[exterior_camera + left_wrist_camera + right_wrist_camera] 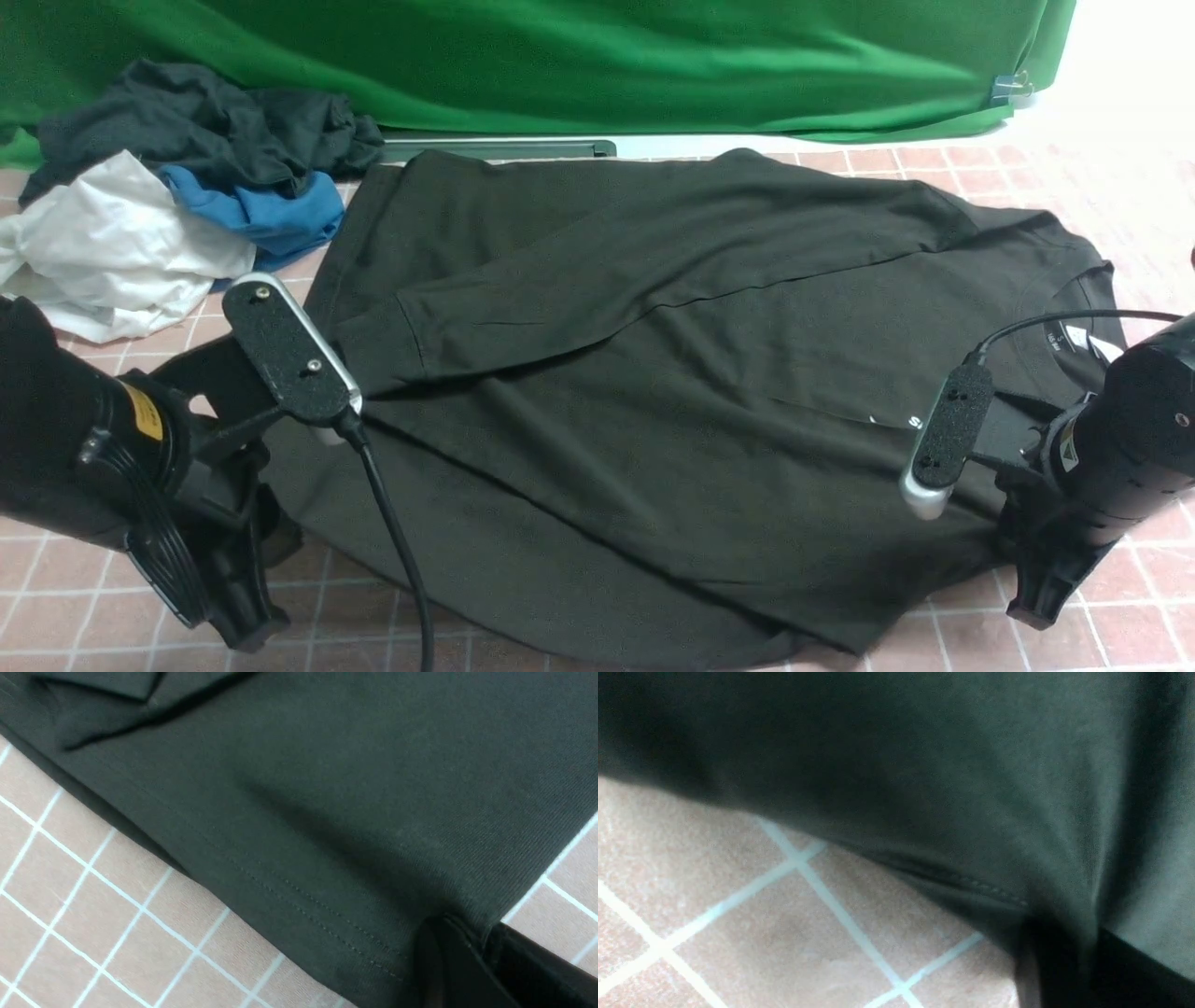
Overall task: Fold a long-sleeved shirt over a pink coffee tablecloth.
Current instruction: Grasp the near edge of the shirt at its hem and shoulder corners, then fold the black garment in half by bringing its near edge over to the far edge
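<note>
Tablecloth (75, 607) of pink-brown colour with thin white squares covers the whole surface, and a green backdrop (560, 56) hangs behind it. On the tablecloth the black shirt (653, 373) lies spread flat in the middle, with its collar toward the robot's right and its bottom hem toward the left. One long sleeve is folded across the body, with its cuff near the hem side. At the far left, just beside the shirt, sits a heap of clothes (177, 196) in black, blue and white.

The left gripper (257, 635) is raised at the near corner of the hem; its fingers are pressed together on the fabric, with the stitched hem running into them. The right gripper (1032, 607) is low at the near edge below the collar. Its fingers are also pressed together, and they seem to pinch the shirt's edge, though this wrist view is blurred.

Inside the collar a small white label (1074, 341) shows, and tiny white lettering (910, 422) is on the chest.
</note>
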Action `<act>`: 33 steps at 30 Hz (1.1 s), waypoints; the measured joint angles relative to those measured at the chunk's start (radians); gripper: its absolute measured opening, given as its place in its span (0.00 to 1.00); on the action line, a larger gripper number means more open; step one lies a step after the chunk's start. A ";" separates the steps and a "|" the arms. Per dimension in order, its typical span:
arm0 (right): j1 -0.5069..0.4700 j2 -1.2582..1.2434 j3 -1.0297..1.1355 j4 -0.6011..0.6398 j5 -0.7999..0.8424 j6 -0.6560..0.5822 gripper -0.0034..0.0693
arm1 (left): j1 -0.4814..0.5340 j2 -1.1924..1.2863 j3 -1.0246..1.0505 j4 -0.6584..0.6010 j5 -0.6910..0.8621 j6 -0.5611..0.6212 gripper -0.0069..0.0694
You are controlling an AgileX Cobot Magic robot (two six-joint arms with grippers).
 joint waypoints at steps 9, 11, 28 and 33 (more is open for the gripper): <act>0.000 -0.146 0.000 0.014 0.267 0.219 0.10 | 0.000 -0.133 0.000 -0.025 0.073 -0.057 0.13; 0.000 -0.189 0.000 0.032 0.333 0.256 0.10 | 0.000 -0.185 0.000 -0.026 0.108 -0.077 0.13; -0.028 -0.151 -0.191 0.030 0.213 0.397 0.09 | 0.007 0.041 -0.055 0.116 -0.256 -0.252 0.13; -0.092 -0.056 -0.276 0.029 0.204 0.394 0.09 | 0.070 0.209 -0.188 0.120 -0.291 -0.297 0.13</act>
